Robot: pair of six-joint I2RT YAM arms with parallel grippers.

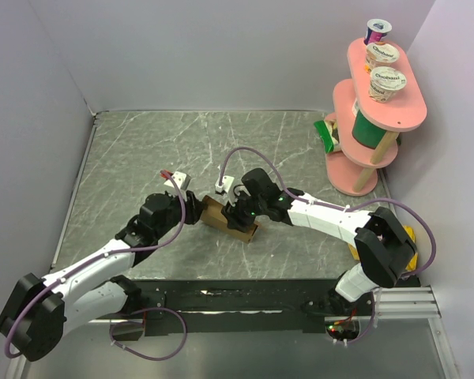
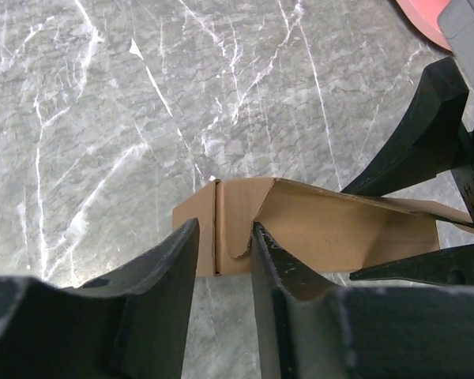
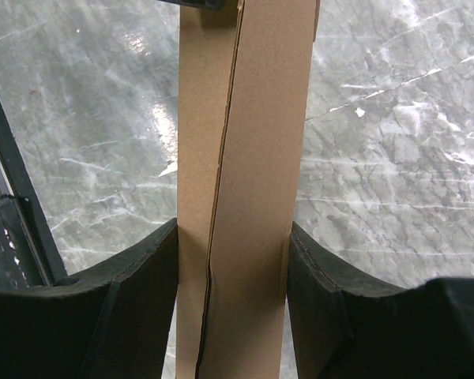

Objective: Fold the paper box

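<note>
Grey marble-look table point(image 1: 142, 150) in front of me has the brown paper box point(image 1: 221, 217) down around the middle, plus a pink tiered stand point(image 1: 355, 178) in the far right corner with a green packet point(image 1: 326, 136) at its base.

Robotics lab test cell: two arms, left point(image 1: 87, 276) and right point(image 1: 332, 221), bolted to a black rail point(image 1: 245, 300) at the edge of a grey marbled table point(image 1: 142, 150). Plain white walls point(image 1: 221, 47) box it in. Purple cables point(image 1: 249, 152) loop overhead, and yogurt cups point(image 1: 387, 83) sit on a pink shelf point(image 1: 401, 114).
</note>
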